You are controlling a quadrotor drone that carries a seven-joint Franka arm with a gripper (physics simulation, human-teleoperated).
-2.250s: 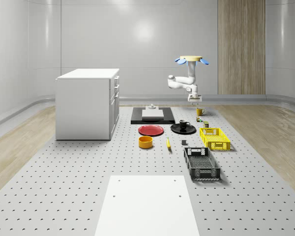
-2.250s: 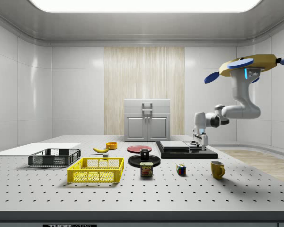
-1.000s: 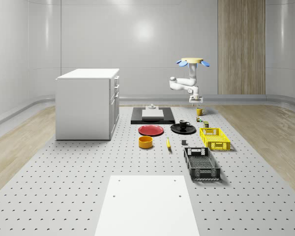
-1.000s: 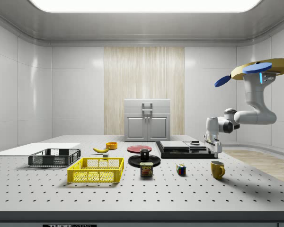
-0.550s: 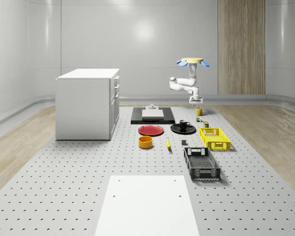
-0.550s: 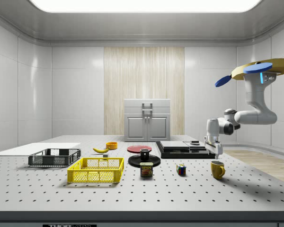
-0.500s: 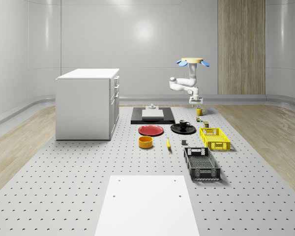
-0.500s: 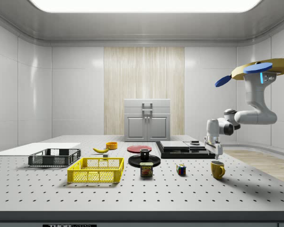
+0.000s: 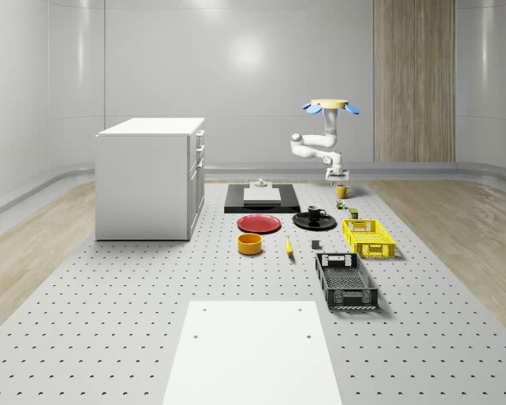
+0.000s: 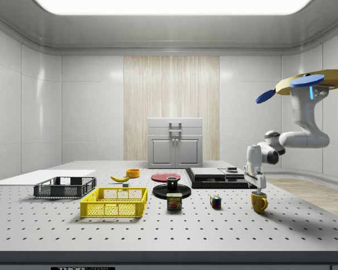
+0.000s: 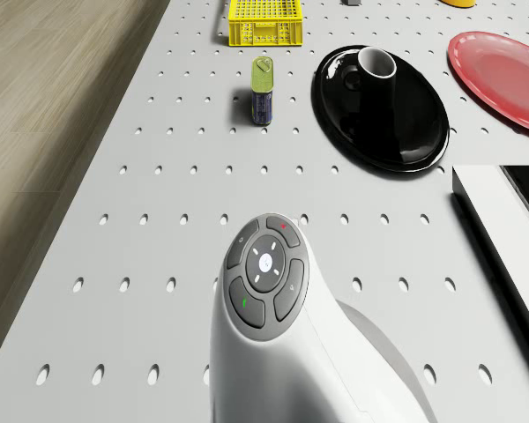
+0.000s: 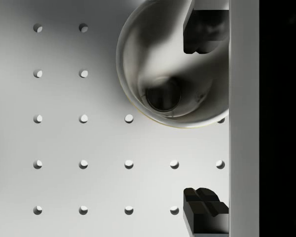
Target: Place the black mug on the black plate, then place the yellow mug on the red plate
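Yellow mug (image 10: pixel 259 201) sits directly beneath the spread tool (image 10: pixel 259 186).

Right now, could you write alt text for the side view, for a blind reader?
The gripper hangs just above the yellow mug on the table, the drone hovering above it. In the side view's middle, the black mug sits on the black plate.

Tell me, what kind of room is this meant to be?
It looks like a robotics test lab in a simulator. A big perforated table carries sample objects such as a yellow crate and a black plate, and a drone with an arm hovers above it near a yellow mug.
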